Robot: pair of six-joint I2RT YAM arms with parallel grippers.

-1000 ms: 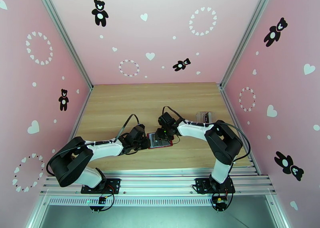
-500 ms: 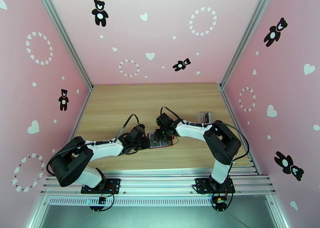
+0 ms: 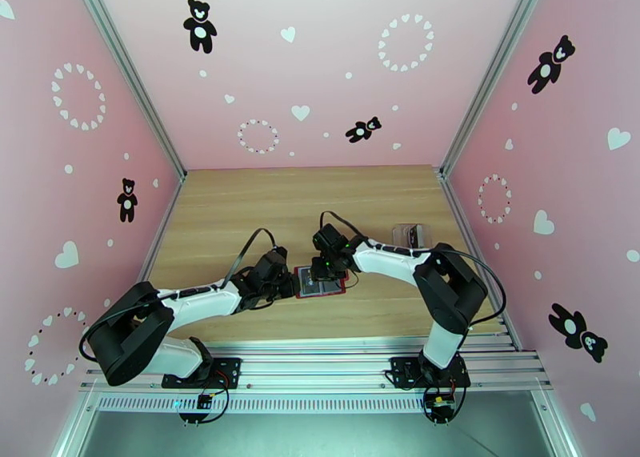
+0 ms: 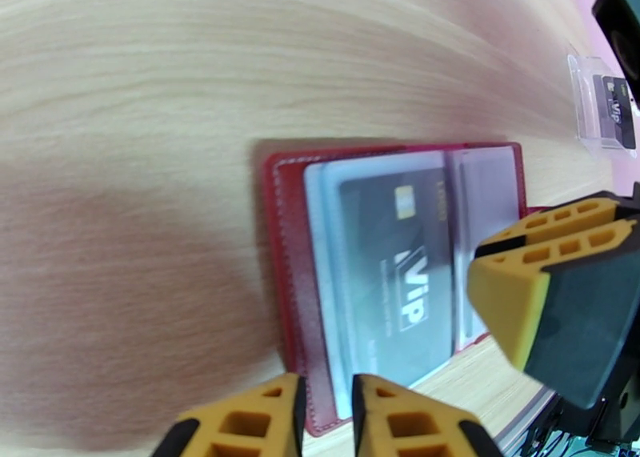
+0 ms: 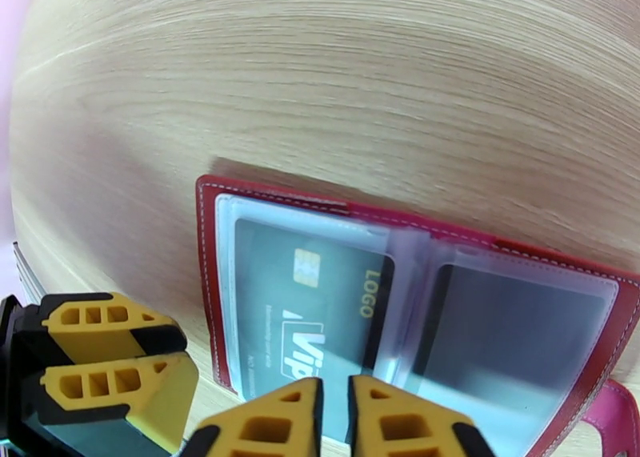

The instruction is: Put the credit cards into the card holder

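On the pale wooden table point(image 3: 240, 210), seen from above, my two arms meet at the small dark red leather-like folding card holder point(image 3: 320, 284), which lies open and flat near the table's middle. My left claw point(image 3: 290, 284) sits at its left edge and my right claw point(image 3: 326, 271) at its near edge. A clear plastic case point(image 3: 410, 234) sits well apart to the right.

My left wrist camera gives finer detail. My left fingers point(image 4: 240, 422) stand close, clamped on the card holder's red stitched rim, which runs into the slit between them. A black credit card point(image 4: 392, 282) with a gold chip and white "ViP" lettering is tucked inside a clear inner sleeve. The case holds a dark card point(image 4: 616, 108) of its own.

My right wrist camera adds a second sleeve, right of the first, with another dark credit card point(image 5: 512, 330) in it, and a pink snap tab point(image 5: 616, 418) at the holder's corner. My right fingers point(image 5: 408, 422) stand almost together over the holder's edge. Whether they pinch anything I cannot tell.
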